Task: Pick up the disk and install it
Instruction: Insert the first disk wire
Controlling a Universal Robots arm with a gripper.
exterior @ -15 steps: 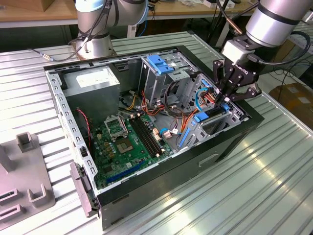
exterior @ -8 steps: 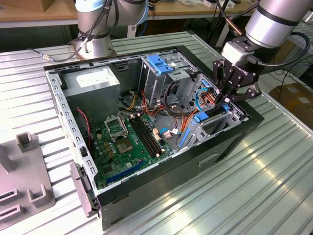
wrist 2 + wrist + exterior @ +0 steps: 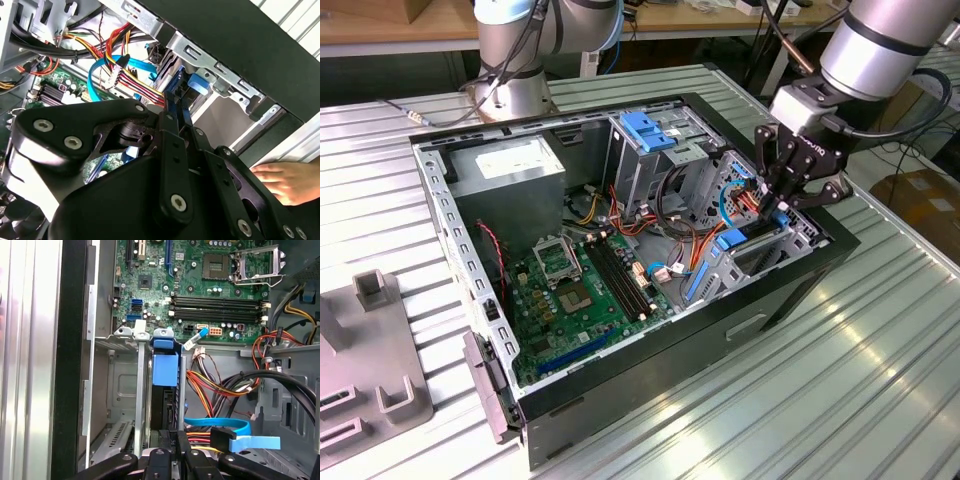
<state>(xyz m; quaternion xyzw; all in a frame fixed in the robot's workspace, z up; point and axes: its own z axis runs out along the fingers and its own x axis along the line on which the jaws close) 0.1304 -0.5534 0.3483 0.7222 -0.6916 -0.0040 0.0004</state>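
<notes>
Disk (image 3: 164, 371) stands on edge in the drive bay at the case's front corner, blue carrier tab uppermost in the first wrist view, flanked by the bay's grey metal walls (image 3: 141, 390). In the exterior view the disk (image 3: 733, 239) sits low in the open computer case (image 3: 650, 350), at the exterior view's right end, beside the tall drive cage with its blue bracket (image 3: 648, 131). Gripper (image 3: 782, 196) hangs directly over that bay, fingers nearly closed and narrow, clamped on the disk's rear edge; in both wrist views the black fingers (image 3: 176, 125) run down onto the blue-railed drive. Blue data cable (image 3: 239, 437) and red-yellow wire bundle (image 3: 210, 387) lie just beside it. Motherboard (image 3: 582, 290) covers the case floor. A person's hand (image 3: 287, 181) rests on the table outside the case wall, in the second wrist view.
</notes>
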